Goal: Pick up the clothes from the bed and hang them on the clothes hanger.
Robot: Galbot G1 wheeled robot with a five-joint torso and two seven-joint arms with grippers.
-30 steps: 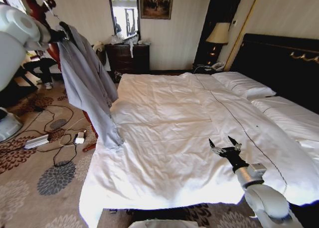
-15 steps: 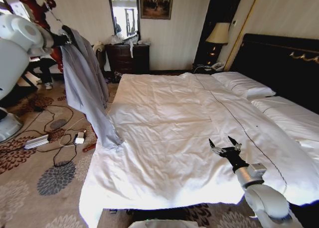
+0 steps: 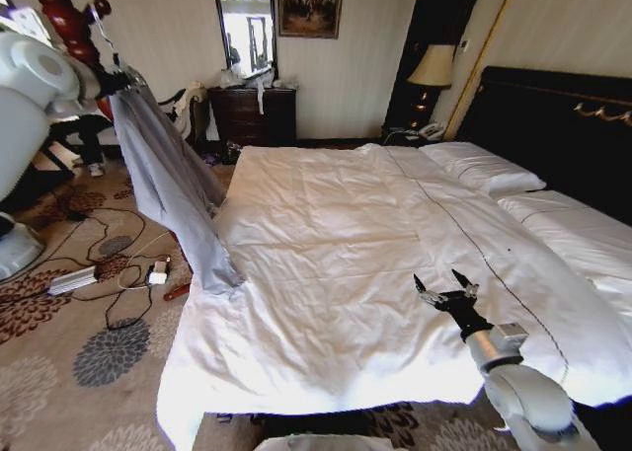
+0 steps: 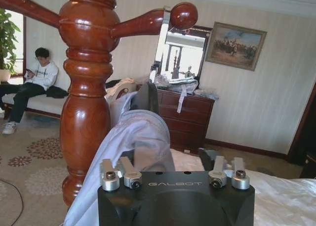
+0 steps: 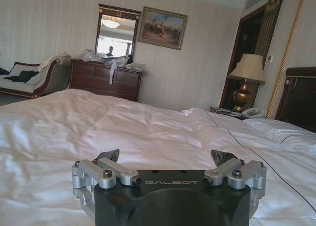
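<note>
Clothes point(image 3: 173, 189) aloft on coat stand at raised left gripper point(image 3: 117, 78), beside bed point(image 3: 375, 263).

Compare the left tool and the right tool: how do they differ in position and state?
The left tool is raised high beside the red wooden coat stand, off the side of the bed; the right tool is low over the white duvet. The left tool is opening to let go of the grey shirt, which hangs down from the stand; the right tool is open and holds nothing. Both are black tools marked Galbot.
</note>
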